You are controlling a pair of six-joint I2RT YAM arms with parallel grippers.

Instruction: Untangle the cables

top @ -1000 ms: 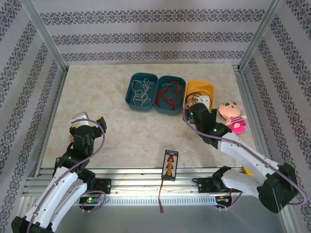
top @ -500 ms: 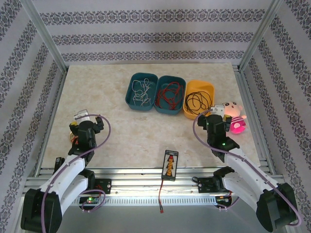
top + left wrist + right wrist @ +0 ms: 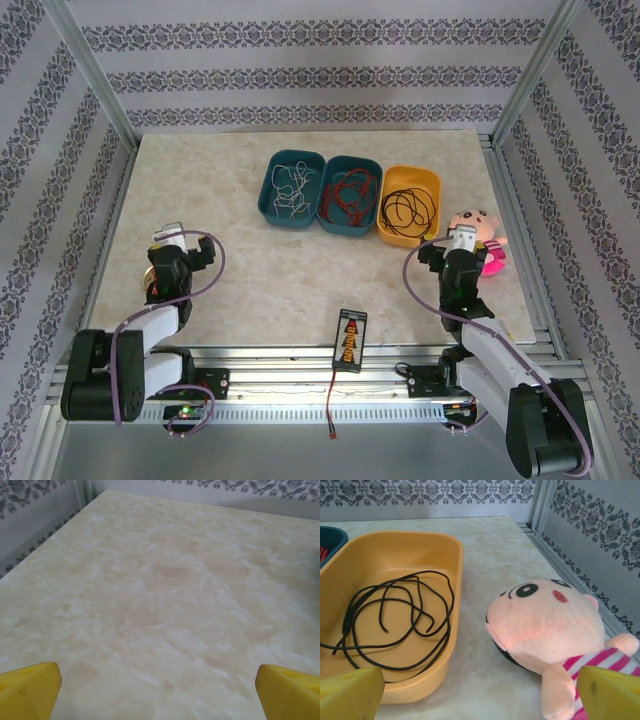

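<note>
Red cable lies alone in one teal tray, whitish cable in the neighbouring teal tray, black cable in the yellow tray; left gripper and right gripper stand open and empty over the surface, so untangling is judged complete.

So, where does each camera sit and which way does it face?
Top external: above, behind the arms, looking down at the table; left pincer and right pincer open.
Left wrist: on the left arm, facing across the bare table; its yellow fingertips show.
Right wrist: on the right arm, facing yellow tray, black cable, plush doll; yellow fingertips show.
Shared: top external and right wrist see those three.
</note>
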